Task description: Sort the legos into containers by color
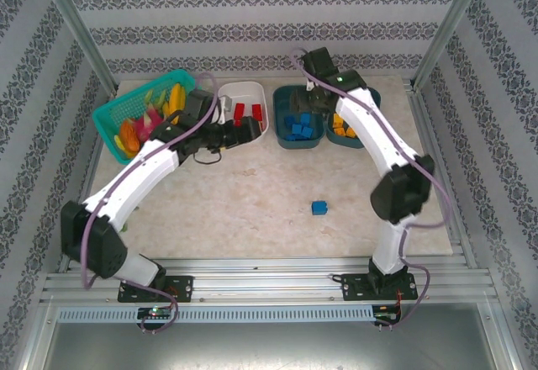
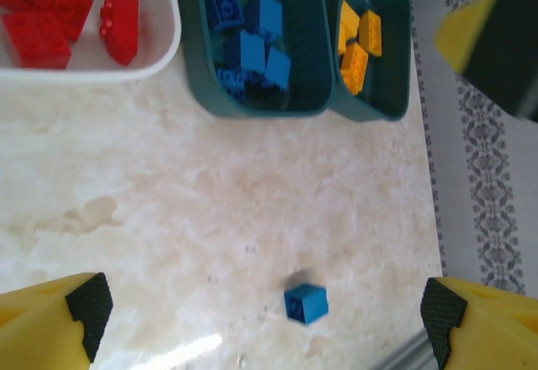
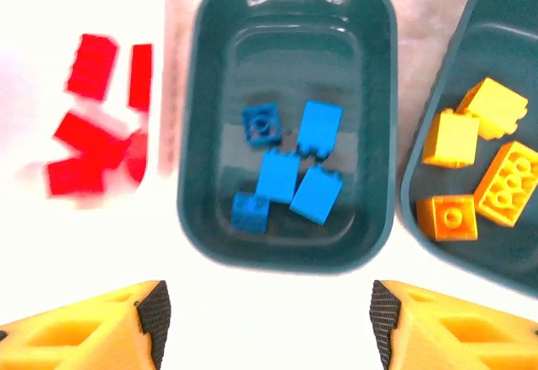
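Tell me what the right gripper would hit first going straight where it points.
Most likely the blue legos lying in the middle teal tub, centred ahead of the right gripper; depth is hard to judge.

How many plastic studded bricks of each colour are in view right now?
Blue studded plastic bricks: 6, with 5 in the middle dark teal plastic tub and 1 loose brick on the table.
Orange bricks: 4, in the right teal tub.
Red bricks: about 5, blurred, in the white tub.
Total: about 15.
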Controlling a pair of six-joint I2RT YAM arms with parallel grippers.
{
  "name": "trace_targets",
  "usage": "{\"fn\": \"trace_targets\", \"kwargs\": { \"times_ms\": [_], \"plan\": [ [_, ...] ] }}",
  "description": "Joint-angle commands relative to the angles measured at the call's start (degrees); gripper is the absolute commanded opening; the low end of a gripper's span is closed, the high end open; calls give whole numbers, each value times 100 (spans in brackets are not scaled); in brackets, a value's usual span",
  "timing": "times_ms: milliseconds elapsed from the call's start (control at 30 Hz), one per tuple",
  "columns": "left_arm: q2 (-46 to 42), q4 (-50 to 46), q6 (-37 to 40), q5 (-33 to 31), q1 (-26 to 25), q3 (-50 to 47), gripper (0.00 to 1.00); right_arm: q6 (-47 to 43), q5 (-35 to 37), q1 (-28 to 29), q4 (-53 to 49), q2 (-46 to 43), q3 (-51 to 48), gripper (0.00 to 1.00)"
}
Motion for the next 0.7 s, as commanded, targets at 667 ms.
{"fn": "trace_targets", "kwargs": {
  "times_ms": [667],
  "plan": [
    [-1840, -573, 281, 43, -983, -2379, 96, 1295, -1025, 803, 576, -1741, -5344, 81]
  ]
}}
